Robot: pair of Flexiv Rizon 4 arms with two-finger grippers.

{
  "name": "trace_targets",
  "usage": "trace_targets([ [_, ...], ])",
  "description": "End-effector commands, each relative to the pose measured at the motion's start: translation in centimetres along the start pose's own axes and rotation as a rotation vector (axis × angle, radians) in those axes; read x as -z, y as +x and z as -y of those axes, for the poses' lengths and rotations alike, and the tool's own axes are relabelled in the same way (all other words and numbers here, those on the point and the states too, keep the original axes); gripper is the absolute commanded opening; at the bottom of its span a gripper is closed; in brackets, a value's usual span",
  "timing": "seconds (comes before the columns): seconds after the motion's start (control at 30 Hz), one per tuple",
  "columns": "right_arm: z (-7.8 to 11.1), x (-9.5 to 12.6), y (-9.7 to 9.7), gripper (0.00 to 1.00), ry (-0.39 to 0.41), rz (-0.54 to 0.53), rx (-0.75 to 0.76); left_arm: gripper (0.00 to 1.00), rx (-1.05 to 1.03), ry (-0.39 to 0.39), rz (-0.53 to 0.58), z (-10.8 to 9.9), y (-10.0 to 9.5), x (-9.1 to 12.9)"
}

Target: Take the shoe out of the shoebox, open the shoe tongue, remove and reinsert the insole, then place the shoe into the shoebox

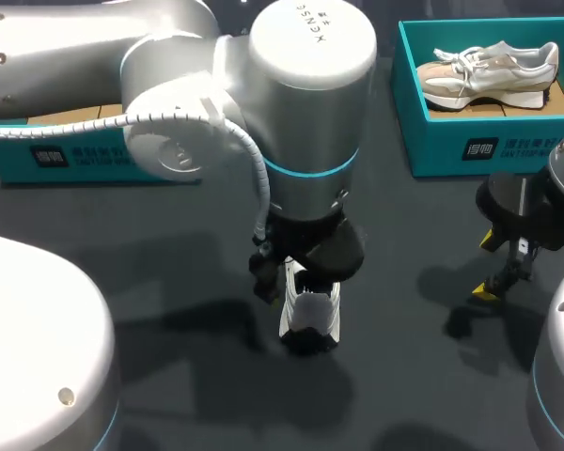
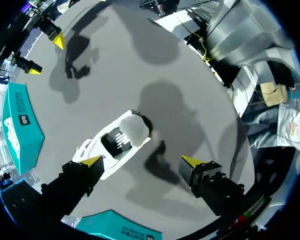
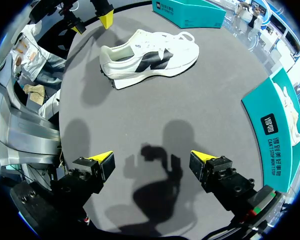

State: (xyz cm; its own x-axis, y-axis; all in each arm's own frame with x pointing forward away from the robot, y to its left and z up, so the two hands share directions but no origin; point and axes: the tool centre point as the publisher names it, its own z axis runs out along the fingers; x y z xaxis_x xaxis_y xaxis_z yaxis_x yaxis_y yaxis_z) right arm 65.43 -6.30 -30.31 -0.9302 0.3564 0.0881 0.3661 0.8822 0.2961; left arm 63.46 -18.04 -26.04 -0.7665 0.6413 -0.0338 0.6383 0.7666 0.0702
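1. White shoe (image 3: 150,55) with black side panel: out of the box, upright on its sole near the middle of the desk (image 1: 169,254), well apart from both boxes.
2. Head view: mostly covered by the wrist of the left arm (image 1: 305,94). Only one rounded white end visible below it.
3. Right wrist view: seen whole and side on, collar at one end, laces at the other.
4. Interior: dark patch with pale marks visible through the collar in the left wrist view. Insole or lining: cannot tell.
5. Left gripper (image 2: 142,161): directly above the shoe, fingers spread wide, nothing clamped. One yellow tip over the laced forepart, the other over bare desk beside the heel. Contact between the first tip and the shoe: cannot tell.
6. Right gripper (image 3: 153,159): over bare desk toward the right edge, well apart from the shoe. Fingers wide, nothing but its own shadow between them.
7. Far-right shoebox (image 1: 470,150): teal, open, at the far right corner of the desk, cut off at the picture's border. Second shoe (image 1: 489,73), pale and laced, inside it.
8. Far-left shoebox (image 1: 66,158): teal, along the far edge on the left side, largely covered by the left arm. Contents hidden.
9. Near corners of the desk: covered by pale rounded housings (image 1: 38,348).
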Motion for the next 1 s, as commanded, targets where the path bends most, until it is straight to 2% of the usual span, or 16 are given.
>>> trace_targets([
  [0.03, 0.1, 0.0, 0.2, 1.00, 0.001, 0.004, 0.000, 1.00, 0.374, -0.140, 0.022, 0.5, 0.1, 0.2],
  [0.23, 0.1, 0.0, 0.2, 1.00, 0.001, 0.004, 0.000, 1.00, 0.480, -0.049, -0.019, 0.3, 0.2, -1.3],
  [0.47, 0.1, 0.0, 0.2, 1.00, 0.001, 0.004, 0.000, 1.00, 0.581, -0.016, 0.027, 1.2, 0.6, -3.3],
  [0.83, 0.1, 0.0, 0.2, 1.00, 0.001, 0.004, 0.000, 1.00, 0.557, 0.030, 0.042, 2.4, 0.6, -6.1],
  [1.0, 0.1, 0.0, 0.2, 1.00, 0.001, 0.004, 0.000, 1.00, 0.562, 0.021, 0.040, 2.7, 0.4, -7.3],
])
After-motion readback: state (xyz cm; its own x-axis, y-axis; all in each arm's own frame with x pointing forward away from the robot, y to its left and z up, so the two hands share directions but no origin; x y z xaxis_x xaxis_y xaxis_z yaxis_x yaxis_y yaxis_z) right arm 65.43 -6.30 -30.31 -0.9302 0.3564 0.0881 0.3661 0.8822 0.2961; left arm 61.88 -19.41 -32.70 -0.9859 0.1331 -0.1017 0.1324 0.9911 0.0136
